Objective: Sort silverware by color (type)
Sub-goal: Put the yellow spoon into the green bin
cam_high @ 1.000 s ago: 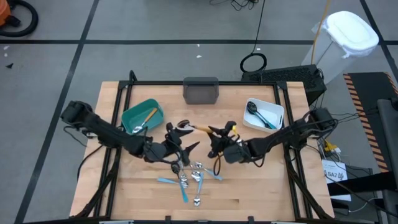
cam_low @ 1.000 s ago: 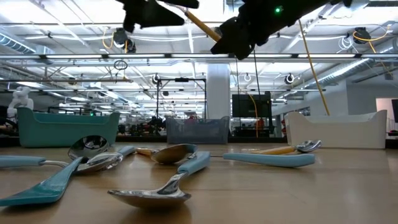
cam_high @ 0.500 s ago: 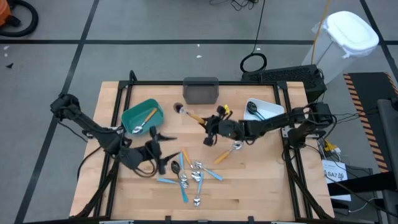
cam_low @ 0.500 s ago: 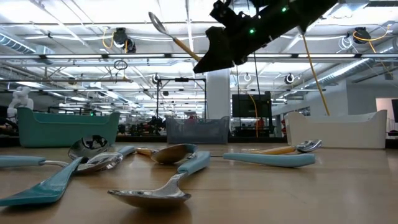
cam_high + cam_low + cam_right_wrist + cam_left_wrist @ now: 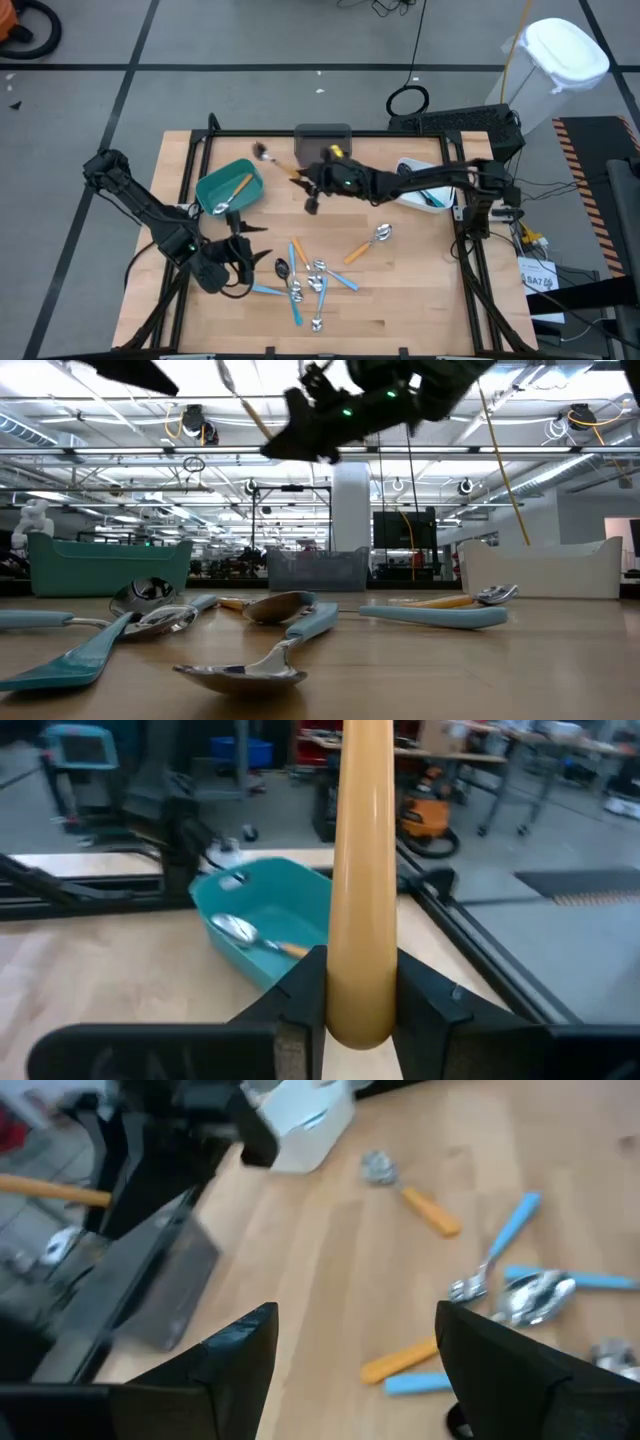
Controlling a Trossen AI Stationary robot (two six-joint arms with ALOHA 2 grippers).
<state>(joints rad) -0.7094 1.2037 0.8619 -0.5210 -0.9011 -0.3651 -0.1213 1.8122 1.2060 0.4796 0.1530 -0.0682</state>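
Note:
My right gripper (image 5: pixel 310 188) reaches over the table's far middle, shut on an orange-handled spoon (image 5: pixel 283 167) whose silver head (image 5: pixel 263 152) points toward the teal bin (image 5: pixel 228 188). That bin holds one orange-handled spoon (image 5: pixel 255 935). My left gripper (image 5: pixel 256 244) hovers open near the table's left, beside the pile of silverware (image 5: pixel 305 280). The pile is blue-handled and orange-handled spoons lying flat on the wood. One orange-handled spoon (image 5: pixel 367 243) lies apart to the pile's right. My right gripper pinches the spoon's orange handle (image 5: pixel 360 970) between its two fingers, near the handle's free end. The handle runs straight out ahead of the fingers, along them. The spoon is lifted clear of the table, and its head (image 5: pixel 228 378) rises toward the far left.
A grey bin (image 5: pixel 322 145) stands at the far edge's middle. A white bin (image 5: pixel 425 185) at the far right holds black spoons. A black frame rims the wooden table (image 5: pixel 420 290). Bare wood shows at the near right.
My right gripper has carried the orange-handled spoon up and toward the far left, from the table's middle to beside the teal bin. My left gripper, which was by the spoon's head a second ago, has drawn back toward the near left and dropped lower.

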